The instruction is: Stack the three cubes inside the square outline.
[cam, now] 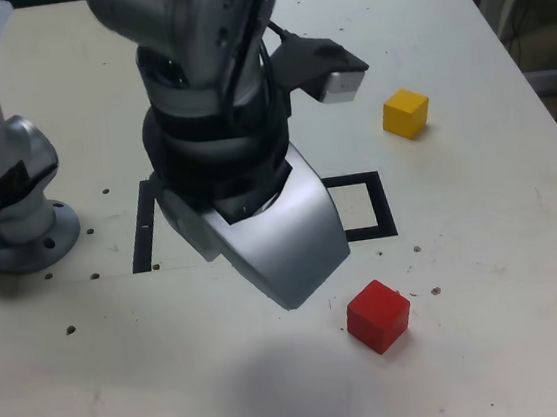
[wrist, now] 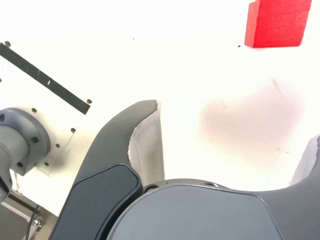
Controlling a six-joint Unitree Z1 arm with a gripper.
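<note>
The arm's grey body covered most of the square outline (cam: 364, 204) in the exterior view, leaving only its left and right sides showing; no green cube could be made out. The gripper (wrist: 230, 145) hung above bare table (cam: 497, 274), fingers spread wide and holding nothing. The red cube (cam: 378, 315), matte and plain, sat in front of the outline. The yellow cube (cam: 406, 113) lay well apart, behind it. A thin black bar (wrist: 45, 79) showed near the arm's base (cam: 22, 238).
</note>
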